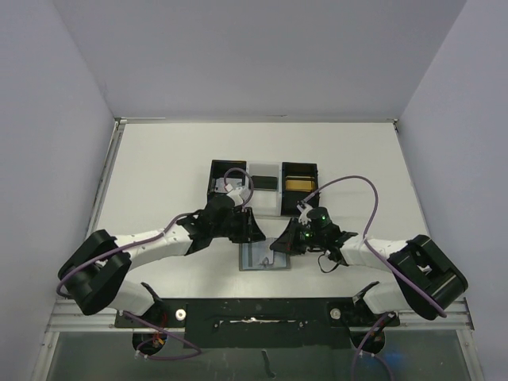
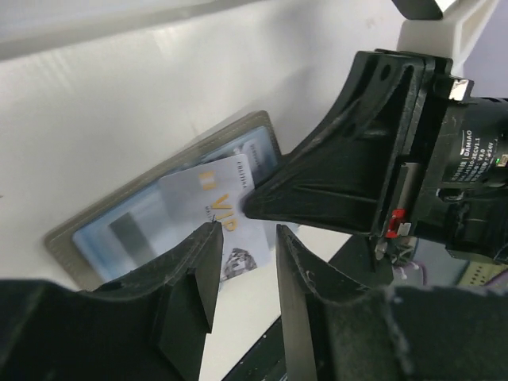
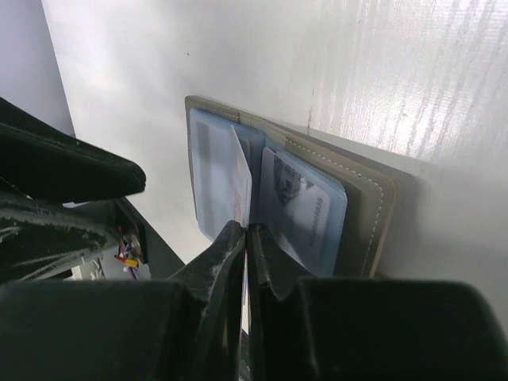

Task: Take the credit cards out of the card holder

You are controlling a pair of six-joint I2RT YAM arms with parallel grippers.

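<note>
**A:** What is the right gripper (image 3: pixel 244 232) doing?

**B:** It is clenched. Its two fingertips are pinched together on the edge of a white card (image 2: pixel 208 194) with gold lettering. In the right wrist view the card rises at a tilt from the middle fold and runs straight in between the fingertips.

**A:** And the left gripper (image 2: pixel 248 234)?

**B:** Released. Its fingers stand apart with nothing between them, just above the near end of that same card. The right gripper's black fingertip meets the card at about 12 o'clock from the gap.

**A:** Where is the card holder (image 3: pixel 373 198)?

**B:** It lies flat and opened out on the white table (image 1: pixel 159 175), with its grey cover down and both blue-grey panels facing up. From overhead, the left gripper is at about 11 o'clock from it and the right gripper at about 2 o'clock. Both grippers are close over it.

**A:** Is the white card free of its sleeve?

**B:** I can't quite tell, because the lower end is hidden behind the fingers. A second printed card appears to sit in the panel on the 3 o'clock side in the right wrist view.

**A:** Anything farther out?

**B:** A black-and-white tray (image 1: pixel 264 181) with three compartments sits at 12 o'clock from the holder, apart from it.
</note>
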